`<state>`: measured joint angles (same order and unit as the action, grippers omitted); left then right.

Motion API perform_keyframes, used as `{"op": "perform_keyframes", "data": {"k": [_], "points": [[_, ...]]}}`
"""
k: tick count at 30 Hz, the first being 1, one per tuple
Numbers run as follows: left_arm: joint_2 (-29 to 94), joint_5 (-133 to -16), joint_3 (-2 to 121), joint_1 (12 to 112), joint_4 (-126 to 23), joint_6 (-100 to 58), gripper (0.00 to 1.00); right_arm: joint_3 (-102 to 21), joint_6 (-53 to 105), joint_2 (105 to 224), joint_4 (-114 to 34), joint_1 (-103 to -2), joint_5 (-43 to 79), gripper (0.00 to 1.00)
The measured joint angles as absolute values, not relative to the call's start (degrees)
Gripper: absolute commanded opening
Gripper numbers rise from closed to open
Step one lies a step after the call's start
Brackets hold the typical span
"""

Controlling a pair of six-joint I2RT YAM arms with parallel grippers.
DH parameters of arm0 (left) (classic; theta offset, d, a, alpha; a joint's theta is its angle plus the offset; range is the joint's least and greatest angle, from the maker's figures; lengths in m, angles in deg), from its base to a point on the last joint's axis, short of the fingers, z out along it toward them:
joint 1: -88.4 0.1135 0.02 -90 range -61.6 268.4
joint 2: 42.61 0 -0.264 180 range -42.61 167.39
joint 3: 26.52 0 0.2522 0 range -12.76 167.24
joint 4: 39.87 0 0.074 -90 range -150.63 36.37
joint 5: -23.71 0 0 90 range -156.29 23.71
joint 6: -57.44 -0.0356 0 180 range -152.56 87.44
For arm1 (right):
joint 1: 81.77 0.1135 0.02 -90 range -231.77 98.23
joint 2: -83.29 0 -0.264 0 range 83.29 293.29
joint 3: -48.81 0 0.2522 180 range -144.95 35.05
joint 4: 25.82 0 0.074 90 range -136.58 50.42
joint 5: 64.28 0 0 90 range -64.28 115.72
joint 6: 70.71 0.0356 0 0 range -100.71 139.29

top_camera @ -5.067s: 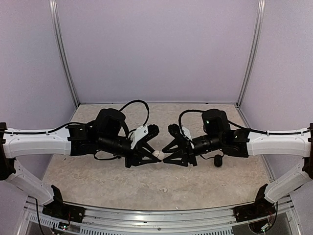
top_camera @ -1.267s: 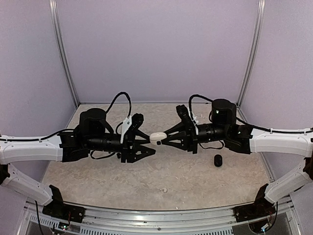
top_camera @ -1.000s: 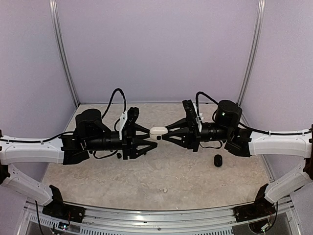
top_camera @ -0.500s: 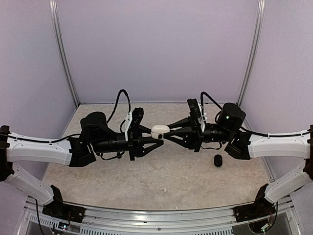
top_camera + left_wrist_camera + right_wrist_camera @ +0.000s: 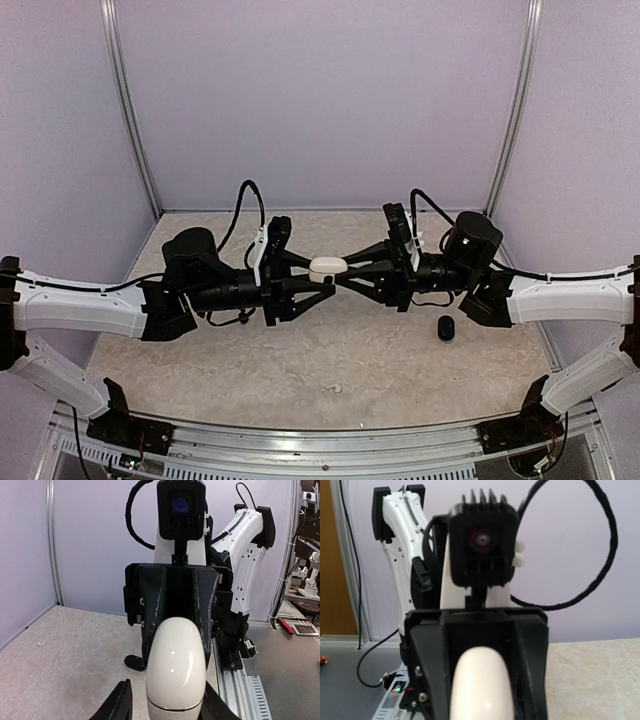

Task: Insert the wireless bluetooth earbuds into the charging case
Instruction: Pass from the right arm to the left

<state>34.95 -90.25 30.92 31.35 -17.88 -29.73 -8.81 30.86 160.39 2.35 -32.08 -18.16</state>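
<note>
The left pincer (image 5: 319,278) stands partly open, straddling the left end of the white case (image 5: 327,267), with a gap showing beside one finger. The case hangs in the air between both pincers, above the table (image 5: 330,385). The right pincer (image 5: 347,272) is clamped narrow on the case's other end. Below and to the right of that pincer, a small black rounded thing (image 5: 446,327) lies on the table. The earbuds cannot be made out.

Arms reach inward, left claw (image 5: 322,277) and right claw (image 5: 344,272) tip to tip (right clamped, left parted)
</note>
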Motion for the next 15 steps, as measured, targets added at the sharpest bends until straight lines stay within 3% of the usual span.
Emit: {"op": "perform_keyframes", "data": {"k": [8,13,15], "points": [[35.0,-90.7,30.9,31.2,-16.8,-29.1,0.27,-8.5,31.0,160.4,2.8,-32.1,-18.0,0.12],[35.0,-91.5,30.9,31.2,-16.4,-28.6,0.17,-8.5,30.9,160.4,3.2,-32.1,-18.3,0.39],[35.0,-91.7,30.9,31.2,-16.6,-28.5,0.16,-8.5,30.5,160.3,2.6,-32.1,-18.2,0.45]]}}
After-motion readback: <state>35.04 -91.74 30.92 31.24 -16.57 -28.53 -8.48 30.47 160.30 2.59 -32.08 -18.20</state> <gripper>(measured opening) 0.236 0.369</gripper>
